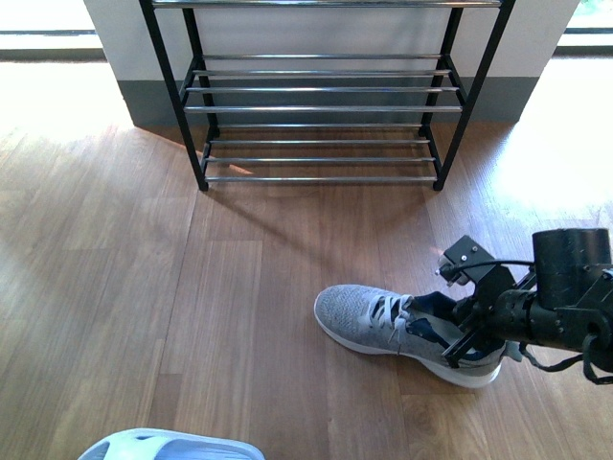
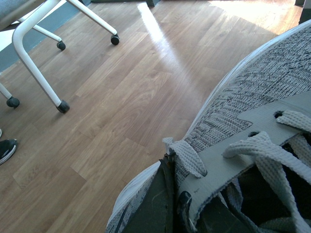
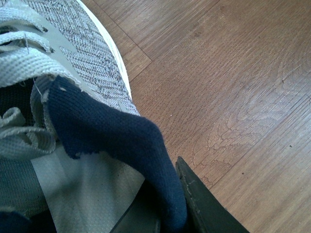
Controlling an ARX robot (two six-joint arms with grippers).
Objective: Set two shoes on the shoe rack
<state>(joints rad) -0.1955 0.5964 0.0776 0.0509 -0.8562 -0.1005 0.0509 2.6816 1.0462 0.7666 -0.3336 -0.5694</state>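
Right gripper [image 1: 462,335] pinches the navy collar [image 3: 112,126] of a grey sneaker [image 1: 369,316] on the floor [image 1: 192,287], well short of the shoe rack [image 1: 321,108]. Held by soft knit alone, it could slip free mid-lift.

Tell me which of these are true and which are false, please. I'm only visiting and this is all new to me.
1. The tiers of the shoe rack that are in view hold no shoes. True.
2. The grey sneaker lies on the wooden floor. True.
3. The right gripper is at the sneaker's toe. False: it is at the navy collar, at the heel end.
4. The pale blue slide sits on the rack. False: it lies on the floor at the near edge of the front view.
5. A chair with white legs on casters shows in the left wrist view. True.
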